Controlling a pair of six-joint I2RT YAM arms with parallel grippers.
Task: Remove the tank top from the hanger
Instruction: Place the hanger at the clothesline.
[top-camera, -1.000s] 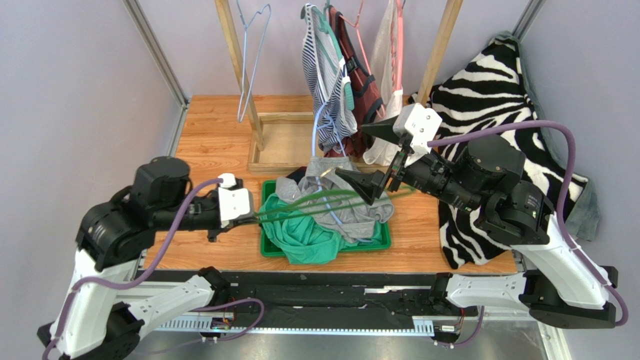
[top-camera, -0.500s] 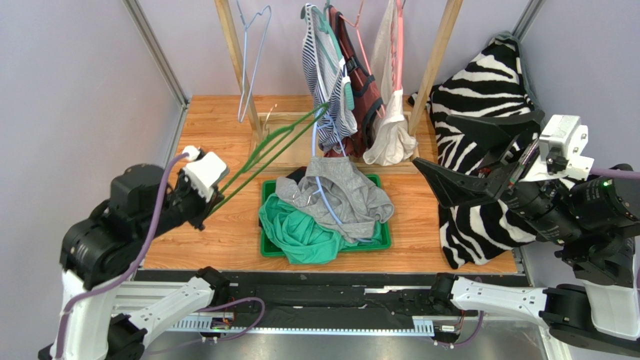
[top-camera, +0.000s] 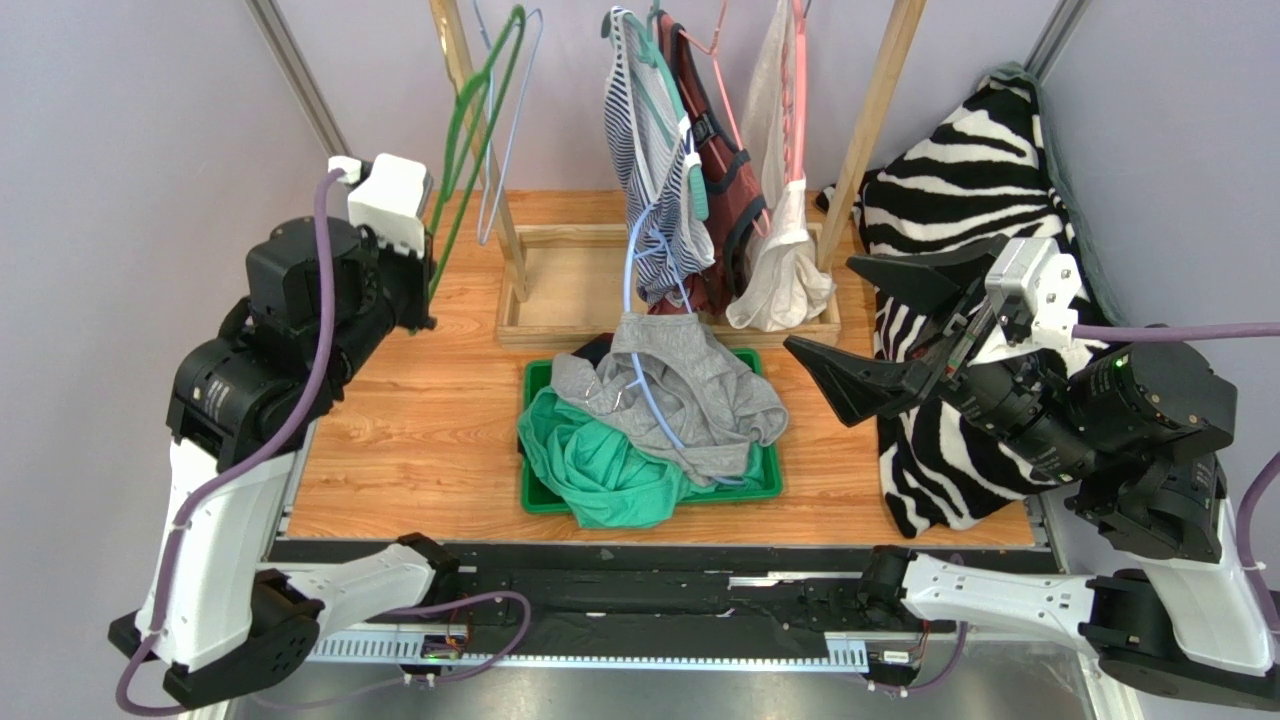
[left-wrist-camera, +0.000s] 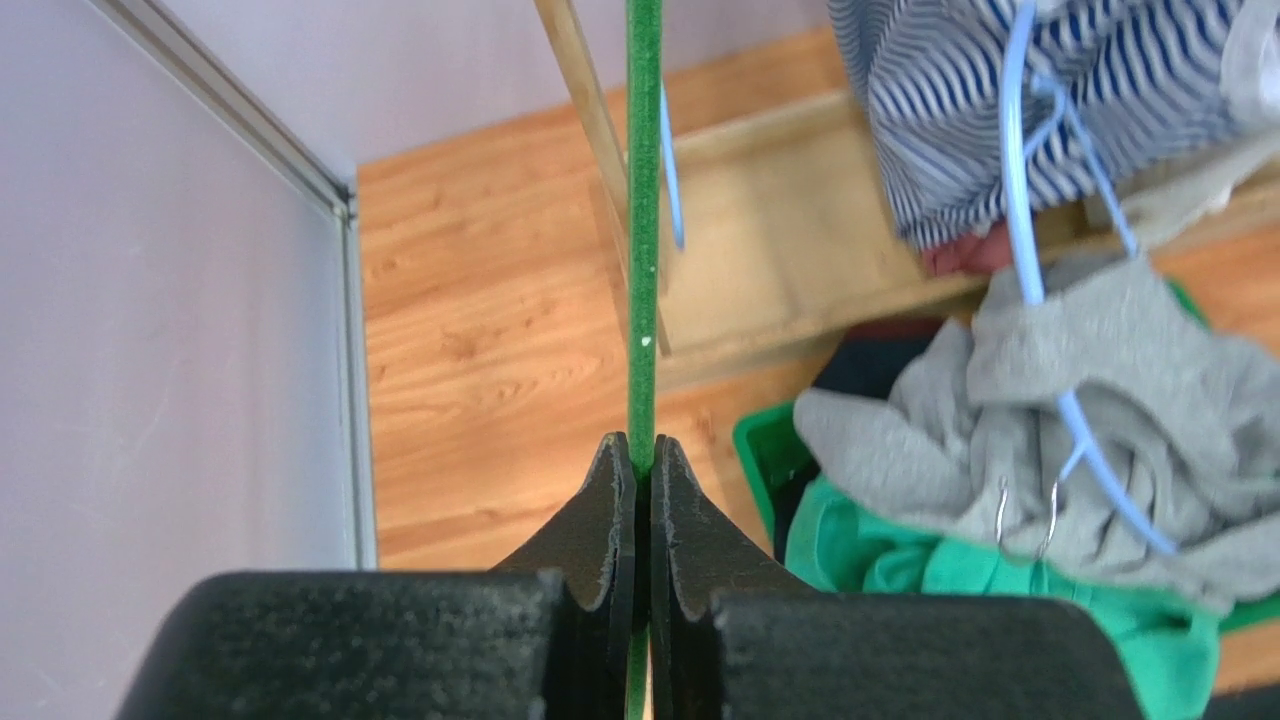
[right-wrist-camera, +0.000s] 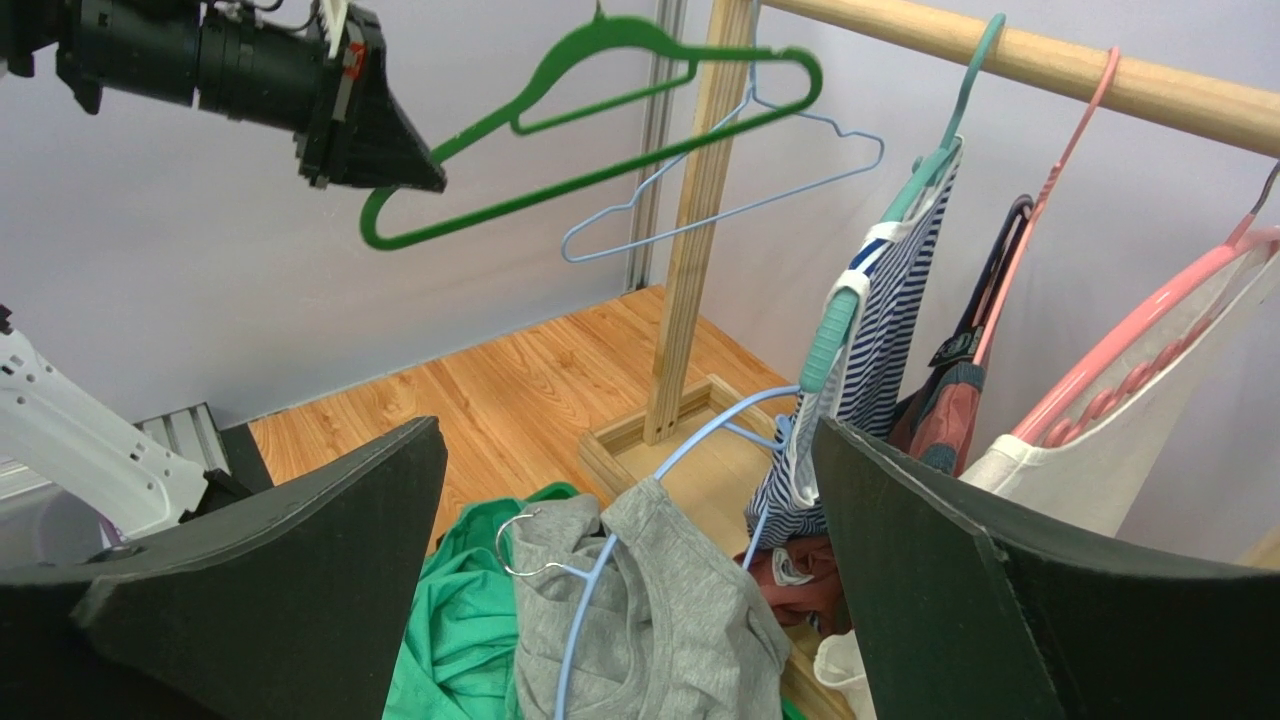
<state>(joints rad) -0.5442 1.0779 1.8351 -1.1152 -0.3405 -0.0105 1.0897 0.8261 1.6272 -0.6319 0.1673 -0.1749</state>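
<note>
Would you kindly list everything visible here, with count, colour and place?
table: 1, wood, under everything
rack: 1, wood, rear
tray: 1, green, table centre
green top: 1, green, in tray
grey top: 1, grey, atop tray pile
green hanger: 1, green, bare, high at left
wire hangers: 2, light blue, one bare on rack, one in grey top
hung garments: 3, striped, maroon, white, on rack
zebra cloth: 1, black-white, right
left gripper: 1, black, jaws shut on green hanger
right gripper: 1, black, jaws open, empty
</note>
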